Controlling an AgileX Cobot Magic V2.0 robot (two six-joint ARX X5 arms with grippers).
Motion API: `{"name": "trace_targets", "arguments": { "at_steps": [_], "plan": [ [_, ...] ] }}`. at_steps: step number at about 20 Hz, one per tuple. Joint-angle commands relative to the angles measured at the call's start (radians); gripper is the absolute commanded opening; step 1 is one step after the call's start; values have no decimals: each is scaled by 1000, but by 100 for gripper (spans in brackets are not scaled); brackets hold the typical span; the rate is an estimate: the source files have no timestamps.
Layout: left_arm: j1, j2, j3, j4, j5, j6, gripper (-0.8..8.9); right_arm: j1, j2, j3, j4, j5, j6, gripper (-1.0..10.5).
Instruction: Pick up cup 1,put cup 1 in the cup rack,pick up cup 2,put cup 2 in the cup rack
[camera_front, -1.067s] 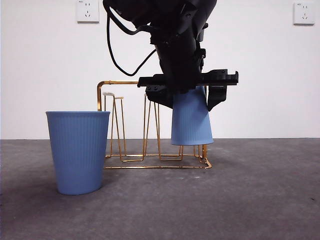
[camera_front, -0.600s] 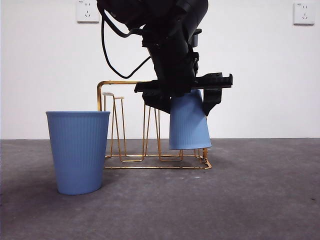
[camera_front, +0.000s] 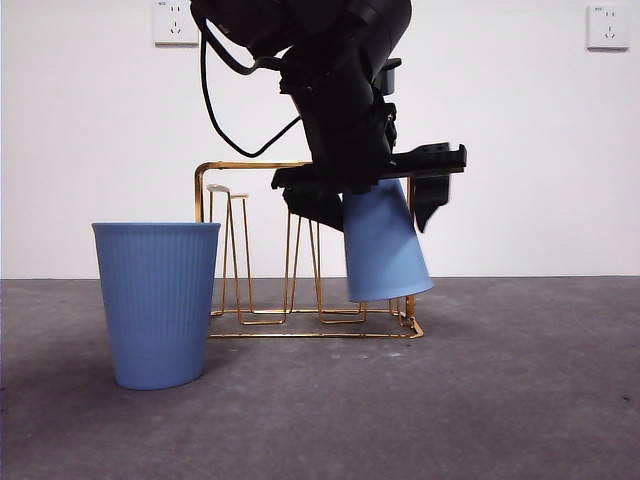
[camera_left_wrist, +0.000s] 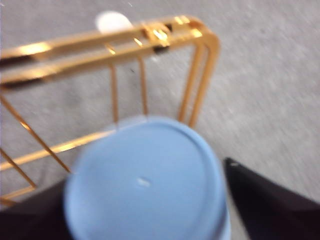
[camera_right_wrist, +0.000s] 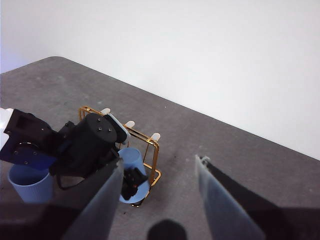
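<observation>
One cup (camera_front: 385, 245) inverted, axis tilted

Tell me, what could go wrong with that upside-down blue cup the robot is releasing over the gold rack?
The left end effector is releasing the inverted cup tilted at one end of the cup rack. Its rim might catch a wire and miss the peg, or push the light rack sideways. Released while leaning, it could tip off onto the table. The other blue cup stands close beside the rack and might get bumped if the rack slides.
</observation>
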Motion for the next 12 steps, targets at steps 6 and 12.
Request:
{"name": "trace_targets", "arguments": {
  "at_steps": [6, 12],
  "plan": [
    [0, 16, -6, -79, 49, -7, 477, 0, 0, -5, 6, -4, -10, 252],
    [0, 13, -2, -172, 93, -7, 476, 0, 0, -5, 6, -4, -15, 251]
  ]
}}
